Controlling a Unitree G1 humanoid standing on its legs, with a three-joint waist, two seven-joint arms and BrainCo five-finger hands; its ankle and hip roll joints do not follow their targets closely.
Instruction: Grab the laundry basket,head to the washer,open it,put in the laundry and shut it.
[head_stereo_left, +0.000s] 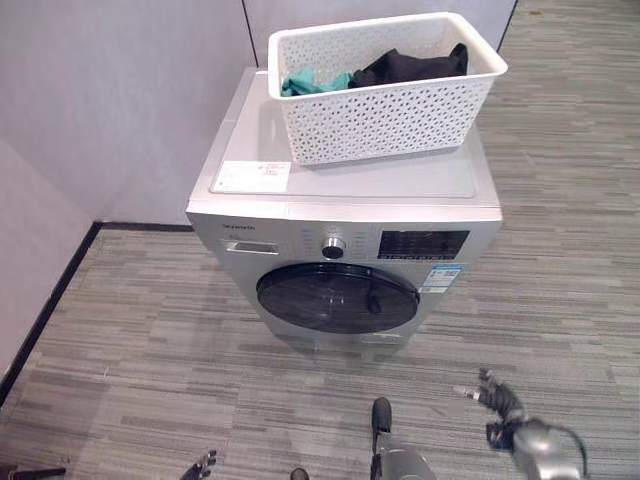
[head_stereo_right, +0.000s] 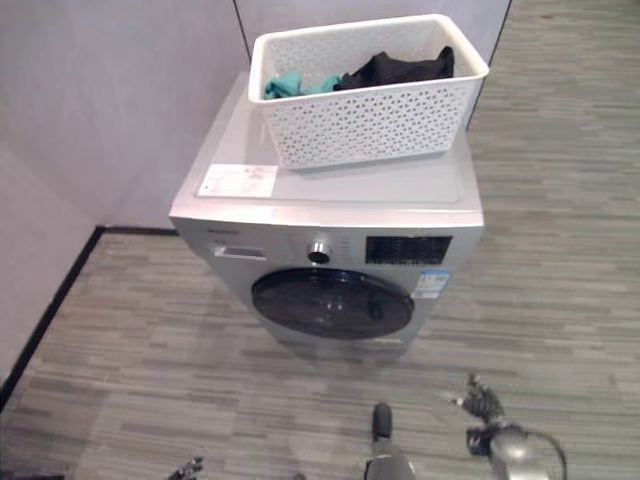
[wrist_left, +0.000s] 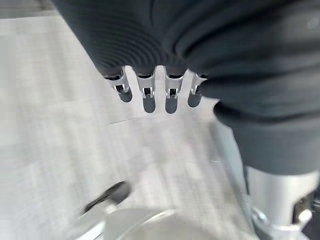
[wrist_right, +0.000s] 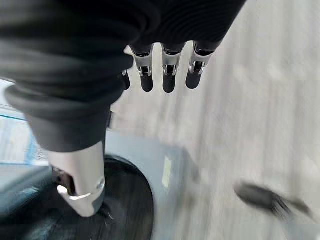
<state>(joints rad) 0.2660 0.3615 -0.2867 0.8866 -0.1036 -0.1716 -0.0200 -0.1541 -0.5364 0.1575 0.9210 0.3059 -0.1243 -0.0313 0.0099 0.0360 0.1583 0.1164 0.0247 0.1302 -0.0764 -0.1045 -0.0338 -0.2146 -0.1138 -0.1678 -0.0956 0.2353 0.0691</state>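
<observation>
Two hands: both hang low and grasp nothing; you have yet to reach for anything.
Right hand (head_stereo_left: 500, 398): lower right of the left eye frame, above the floor, fingers loosely spread. Its wrist view shows straight fingers (wrist_right: 169, 75) with nothing between them.
Left hand (head_stereo_left: 203, 464): bottom edge, left of centre, just the fingertips. Its wrist view shows straight fingers (wrist_left: 146, 92) over bare floor, relaxed.
Washer door (head_stereo_left: 337, 297): centre of frame, dark round glass, closed. Your next step, by my read.
Door hold: I'd go for the recess at the door's right rim (head_stereo_left: 374, 299); rigid, should swing once unlatched.
Laundry basket (head_stereo_left: 385, 105): upper centre, on the washer (head_stereo_left: 340, 190) top, towards its back right.
Basket handling: stiff perforated plastic, probably light; take it by the rim if you move it.
Laundry: black garment (head_stereo_left: 410, 64) and teal cloth (head_stereo_left: 310, 82) inside, soft and limp. Pinch a bunch, expect trailing ends.
Head views only: basket, clothes, control panel (head_stereo_left: 422, 244), both hands relative to the washer.
Right wrist view only: close look at the door glass (wrist_right: 125, 210) below the thumb, so that hand is nearer the door.
Left wrist view: floor, an edge of the washer at right.
</observation>
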